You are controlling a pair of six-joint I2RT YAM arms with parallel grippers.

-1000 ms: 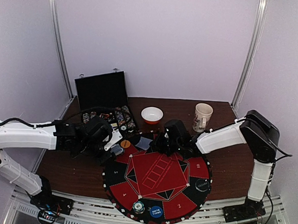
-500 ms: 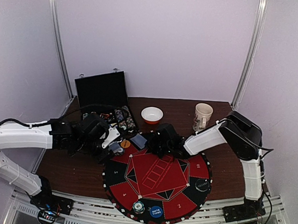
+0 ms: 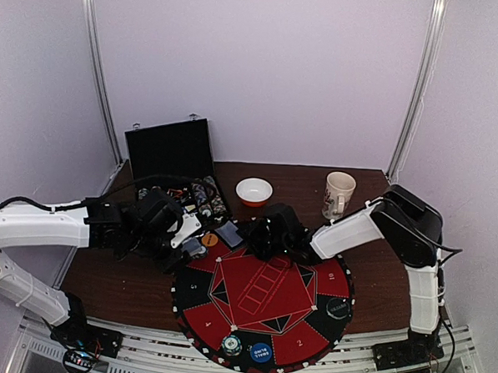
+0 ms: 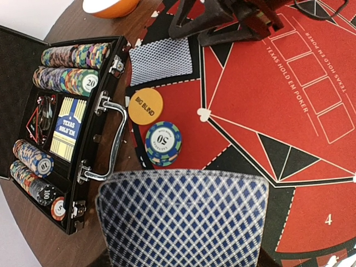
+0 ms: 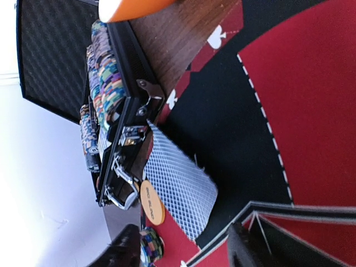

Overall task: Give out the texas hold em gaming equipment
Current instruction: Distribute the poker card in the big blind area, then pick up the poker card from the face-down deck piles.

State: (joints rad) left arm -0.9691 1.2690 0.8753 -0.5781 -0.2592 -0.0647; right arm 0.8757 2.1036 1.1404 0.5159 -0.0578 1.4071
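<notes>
Though partly off-frame, blue-backed cards point(image 4: 181, 219) foremost.

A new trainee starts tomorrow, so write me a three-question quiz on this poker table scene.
1. True or false: the black hard briefcase stands open.
2. The multicoloured round chip stack beside the orange round BIG BLIND disc reads: A 5, B 50, C 500.
3. What do the left jaws hold?
Key: 1 true; 2 B; 3 a playing card with a blue diamond-patterned back.
</notes>
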